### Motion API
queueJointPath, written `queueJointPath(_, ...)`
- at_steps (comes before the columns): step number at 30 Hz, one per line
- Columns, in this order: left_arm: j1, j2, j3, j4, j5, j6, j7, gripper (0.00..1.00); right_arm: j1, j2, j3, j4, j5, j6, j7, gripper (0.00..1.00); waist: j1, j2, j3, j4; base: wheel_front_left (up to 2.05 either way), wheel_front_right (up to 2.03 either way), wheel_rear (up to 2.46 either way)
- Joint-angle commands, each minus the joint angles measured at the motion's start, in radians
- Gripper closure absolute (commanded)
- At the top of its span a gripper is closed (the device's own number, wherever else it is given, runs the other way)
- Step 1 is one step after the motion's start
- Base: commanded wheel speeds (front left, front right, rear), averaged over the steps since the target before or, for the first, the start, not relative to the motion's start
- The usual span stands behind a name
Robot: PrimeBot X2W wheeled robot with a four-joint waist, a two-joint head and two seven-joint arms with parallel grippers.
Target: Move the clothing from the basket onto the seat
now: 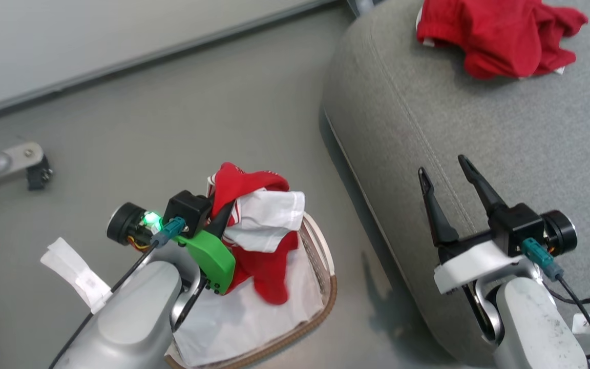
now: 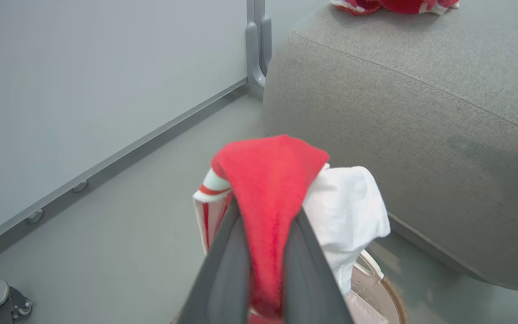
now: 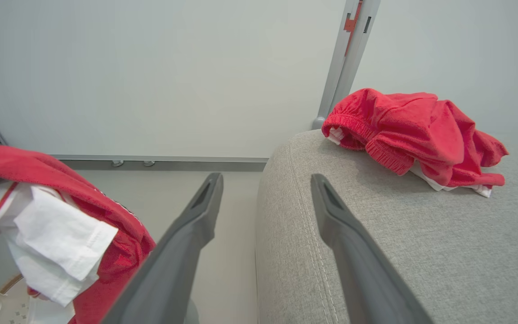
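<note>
left fingers pinching red garment over basket; right fingers spread, empty

Red clothing w/ white-and-red striped trim, tangled w/ a plain white sheet; at 7 o'clock the basket is white, perforated, w/ a brown woven rim. At 2 o'clock the seat is grey woven fabric w/ stitched seams, and on it at 1 o'clock is another red garment w/ white edging. The floor is pale grey, the left hand dark grey w/ a green part, the right hand black.
</note>
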Motion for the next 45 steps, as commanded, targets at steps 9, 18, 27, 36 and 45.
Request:
queueJointPath(9,-0.129,0.057,-0.009,-0.088,0.075,-0.025,-0.003,1.00,0.074,-0.004,0.007,0.028,-0.017,-0.001,-0.001,0.00,0.0000,0.0000,-0.295,0.115,0.00,0.00,0.00)
queueJointPath(18,-0.295,0.095,-0.021,-0.150,0.065,-0.031,0.058,1.00,0.053,-0.004,0.032,0.042,-0.036,-0.001,-0.001,0.00,0.0000,0.0000,-0.335,0.110,0.00,0.00,0.00)
queueJointPath(27,-0.412,0.070,-0.026,-0.170,0.063,-0.032,0.079,1.00,-0.006,-0.003,0.129,0.082,-0.040,-0.001,-0.001,0.00,0.0000,0.0000,-0.353,0.119,0.00,0.00,0.00)
queueJointPath(36,-0.452,0.046,-0.071,-0.211,0.054,-0.033,0.065,1.00,-0.144,-0.019,0.178,0.168,-0.070,-0.001,-0.001,0.00,0.0000,0.0000,-0.366,0.159,0.00,0.00,0.00)
queueJointPath(45,-0.457,0.035,-0.126,-0.269,0.038,-0.032,0.057,1.00,-0.276,-0.107,0.322,0.260,0.054,-0.001,-0.001,0.00,0.0000,0.0000,-0.369,0.197,0.00,0.00,0.00)
